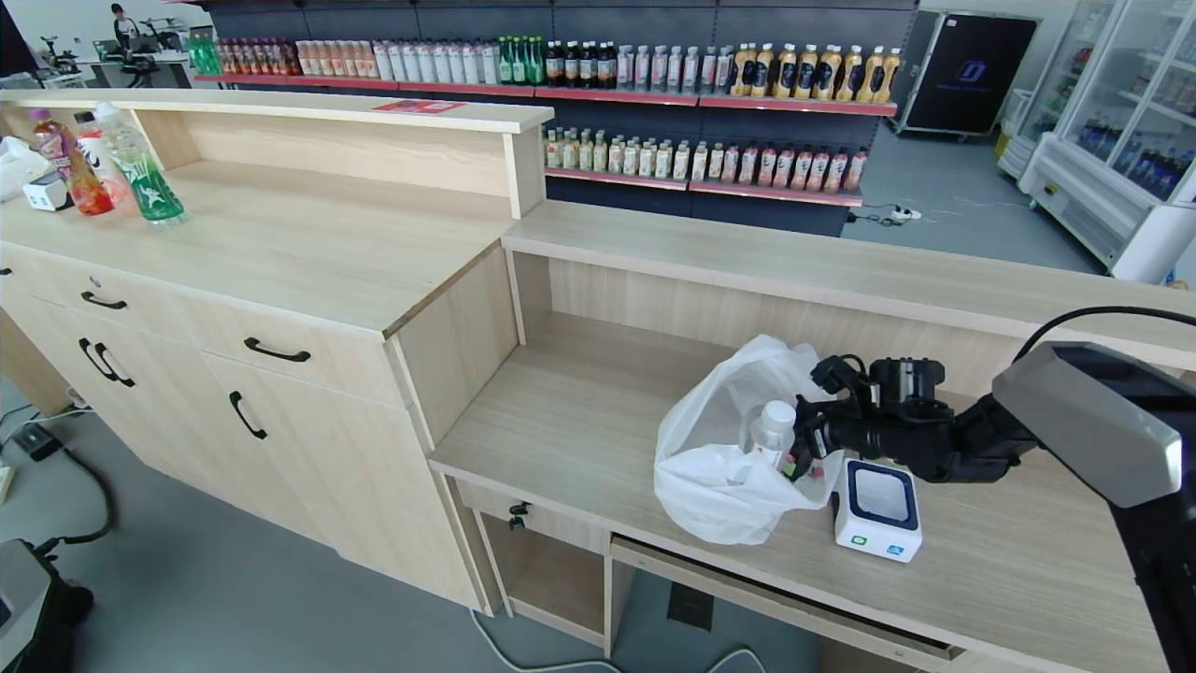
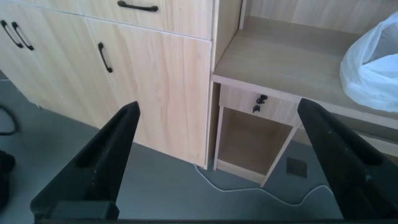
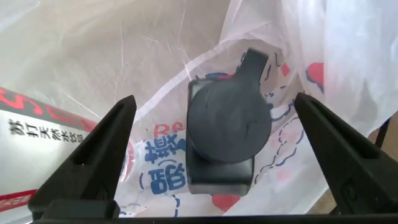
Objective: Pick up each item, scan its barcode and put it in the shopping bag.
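Note:
A white plastic shopping bag (image 1: 719,467) sits on the lower counter, and a bottle with a white cap (image 1: 774,425) stands inside it. My right gripper (image 1: 802,458) is at the bag's mouth, open. In the right wrist view the right gripper (image 3: 216,102) has its fingers spread on either side of a dark bottle with a black pump top (image 3: 229,127) that is in the bag, without touching it. A red-and-white labelled bottle (image 3: 37,130) lies beside the dark bottle. My left gripper (image 2: 219,107) hangs open over the floor by the cabinet, holding nothing.
A white barcode scanner (image 1: 878,509) stands just right of the bag. Far left on the upper counter (image 1: 280,243) are a green-labelled bottle (image 1: 140,168), a red drink bottle (image 1: 65,159) and a small white box (image 1: 47,192). Stocked shelves line the back.

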Controlling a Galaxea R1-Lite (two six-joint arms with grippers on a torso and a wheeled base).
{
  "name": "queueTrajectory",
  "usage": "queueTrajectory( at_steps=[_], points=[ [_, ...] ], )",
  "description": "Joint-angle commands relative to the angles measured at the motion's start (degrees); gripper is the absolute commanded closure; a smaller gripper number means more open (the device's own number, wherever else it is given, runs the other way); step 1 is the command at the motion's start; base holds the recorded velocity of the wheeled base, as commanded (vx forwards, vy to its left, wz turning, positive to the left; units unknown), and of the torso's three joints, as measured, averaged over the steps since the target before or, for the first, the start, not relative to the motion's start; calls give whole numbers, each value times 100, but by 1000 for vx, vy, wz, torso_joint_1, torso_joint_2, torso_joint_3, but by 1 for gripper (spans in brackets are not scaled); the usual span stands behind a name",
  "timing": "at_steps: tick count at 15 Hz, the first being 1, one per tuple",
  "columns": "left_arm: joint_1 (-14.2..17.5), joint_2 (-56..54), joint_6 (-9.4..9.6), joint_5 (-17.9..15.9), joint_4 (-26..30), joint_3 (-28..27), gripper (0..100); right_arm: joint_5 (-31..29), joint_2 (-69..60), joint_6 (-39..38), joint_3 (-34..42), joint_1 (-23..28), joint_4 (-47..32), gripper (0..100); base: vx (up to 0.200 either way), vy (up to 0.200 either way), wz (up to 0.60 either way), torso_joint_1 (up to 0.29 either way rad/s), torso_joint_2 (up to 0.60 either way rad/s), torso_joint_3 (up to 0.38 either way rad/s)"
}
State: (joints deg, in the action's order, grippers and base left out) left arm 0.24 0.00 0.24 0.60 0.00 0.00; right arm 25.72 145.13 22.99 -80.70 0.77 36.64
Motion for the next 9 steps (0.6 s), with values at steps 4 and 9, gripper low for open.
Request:
queueTrajectory(
  at_steps=[4,9],
  points=[
    [2,0,2,2,0,0,0,-6,-1953,118,635,459,-448,0,0,0,0,0,0,0],
    [2,0,2,2,0,0,0,135,-4414,1911,2762,1962,-834,0,0,0,-240,0,1,2]
  ],
)
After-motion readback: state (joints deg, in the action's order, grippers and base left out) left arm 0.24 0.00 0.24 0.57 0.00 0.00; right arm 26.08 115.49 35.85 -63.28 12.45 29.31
